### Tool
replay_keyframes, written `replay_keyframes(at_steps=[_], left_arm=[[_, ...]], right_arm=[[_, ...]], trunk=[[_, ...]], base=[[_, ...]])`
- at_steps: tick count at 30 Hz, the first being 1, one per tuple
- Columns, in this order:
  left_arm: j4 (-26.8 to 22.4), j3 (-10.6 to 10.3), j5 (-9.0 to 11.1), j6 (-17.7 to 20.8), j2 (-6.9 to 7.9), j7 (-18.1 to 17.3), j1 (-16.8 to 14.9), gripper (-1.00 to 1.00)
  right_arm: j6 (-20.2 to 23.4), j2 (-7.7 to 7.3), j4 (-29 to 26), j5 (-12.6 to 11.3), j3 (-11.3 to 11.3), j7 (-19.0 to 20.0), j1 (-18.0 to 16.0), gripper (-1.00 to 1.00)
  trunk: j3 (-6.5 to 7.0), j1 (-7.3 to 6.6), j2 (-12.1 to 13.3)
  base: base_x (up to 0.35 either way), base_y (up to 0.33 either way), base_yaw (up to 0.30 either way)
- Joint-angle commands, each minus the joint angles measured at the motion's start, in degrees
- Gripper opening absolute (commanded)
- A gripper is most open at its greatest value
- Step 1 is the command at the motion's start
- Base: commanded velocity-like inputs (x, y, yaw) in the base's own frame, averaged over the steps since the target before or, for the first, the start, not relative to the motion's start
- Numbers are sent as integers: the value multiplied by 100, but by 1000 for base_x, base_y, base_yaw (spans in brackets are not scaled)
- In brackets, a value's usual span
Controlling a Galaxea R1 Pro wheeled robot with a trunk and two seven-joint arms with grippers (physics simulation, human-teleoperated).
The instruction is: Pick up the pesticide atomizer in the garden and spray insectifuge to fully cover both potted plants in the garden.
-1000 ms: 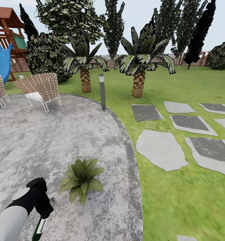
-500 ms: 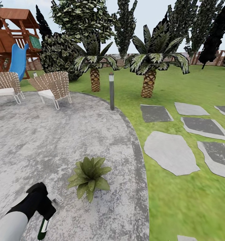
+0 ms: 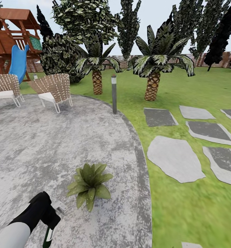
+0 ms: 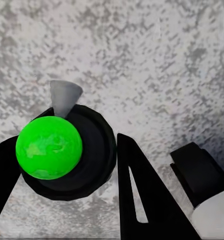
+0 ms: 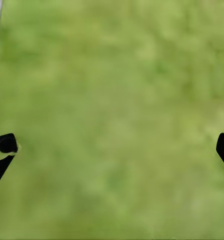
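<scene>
One potted plant (image 3: 89, 184), a low rosette of green pointed leaves, stands on the round grey patio (image 3: 60, 137) in the garden. Just left of it and nearer to me, my left gripper (image 3: 48, 220) is shut on the pesticide atomizer (image 3: 48, 237), a slim dark green bottle with a white label hanging below the fingers. In the left wrist view the atomizer (image 4: 49, 147) appears end-on as a green ball in a black ring with a grey nozzle, held by the left gripper (image 4: 61, 152) over grey paving. My right gripper (image 5: 114, 147) hangs open over the lawn.
A grey bollard lamp (image 3: 114, 93) stands at the patio's far edge. Two wicker chairs (image 3: 55, 90) sit at the back left, before a playset with a blue slide (image 3: 19, 63). Palms (image 3: 152, 77) and stepping stones (image 3: 174, 158) lie to the right on the grass.
The camera panned over the last second, shifting the whole scene rightward in the picture. My left gripper keeps its hold on the atomizer and has edged a little toward the plant.
</scene>
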Motion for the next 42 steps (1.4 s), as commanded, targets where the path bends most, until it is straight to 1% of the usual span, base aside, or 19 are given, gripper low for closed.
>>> replay_keyframes(at_steps=[1,3,6,10,15,28,42], left_arm=[[-8,22,-36,34,11,-40,16,-100],[-9,22,-33,34,19,-1,34,-100],[-9,23,-28,41,-11,265,58,-100],[-14,41,-23,42,-36,369,64,-100],[-25,196,-23,43,-40,373,64,-100],[-39,201,-23,43,-46,381,67,-100],[-79,206,-23,43,-43,382,70,-100]], right_arm=[[-22,0,11,59,-43,-22,-5,100],[-23,0,10,59,-43,-23,-5,100],[-22,0,10,59,-43,-23,-5,100],[-25,0,10,59,-43,-23,-5,100],[-24,0,10,59,-43,-23,-5,100],[-25,6,10,59,-43,-23,-5,100],[-25,27,10,59,-43,-23,-5,100]], trunk=[[-7,0,-2],[-13,0,-2],[-25,0,-2],[-40,0,-2],[-58,0,-2],[-62,0,-2],[-62,0,-2]], base=[[41,-33,105],[22,-17,168],[5,-4,223],[1,-4,235],[20,-217,208],[129,-248,18],[2,-273,254]])
